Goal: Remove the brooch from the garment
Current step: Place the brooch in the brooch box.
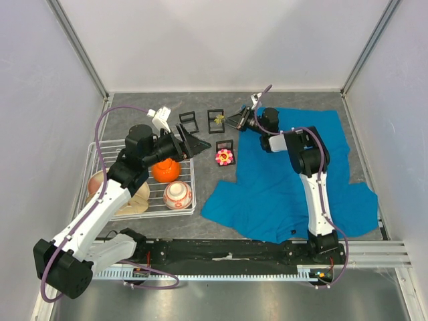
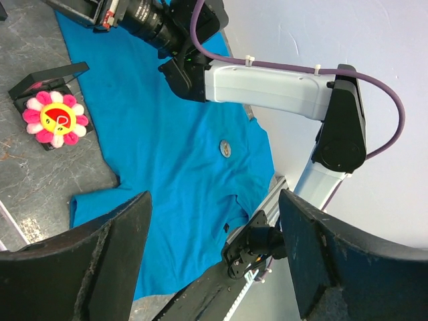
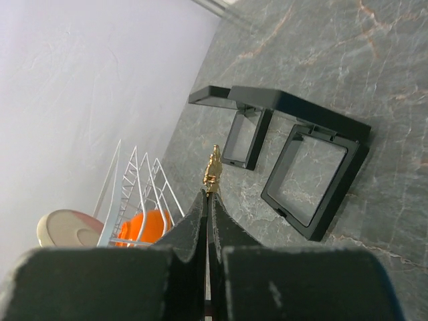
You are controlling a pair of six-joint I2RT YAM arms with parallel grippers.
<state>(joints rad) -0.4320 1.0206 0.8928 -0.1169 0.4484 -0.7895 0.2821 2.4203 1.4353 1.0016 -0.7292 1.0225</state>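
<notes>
1. The garment (image 1: 287, 187) lay spread near my right base, the brooch already off it.
2. My left gripper (image 2: 214, 200) hung wide open and empty, kept aside.
3. My right gripper (image 1: 237, 120), jaws fully closed, pinched the gold brooch (image 3: 212, 167) above the black cases (image 3: 301, 110), probably to set it down.

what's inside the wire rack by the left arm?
Seen in the wire rack: an orange round thing, a white bowl with reddish markings, and a pink-beige rounded piece partly covered by the left arm. What lies under that arm is hidden.
</notes>
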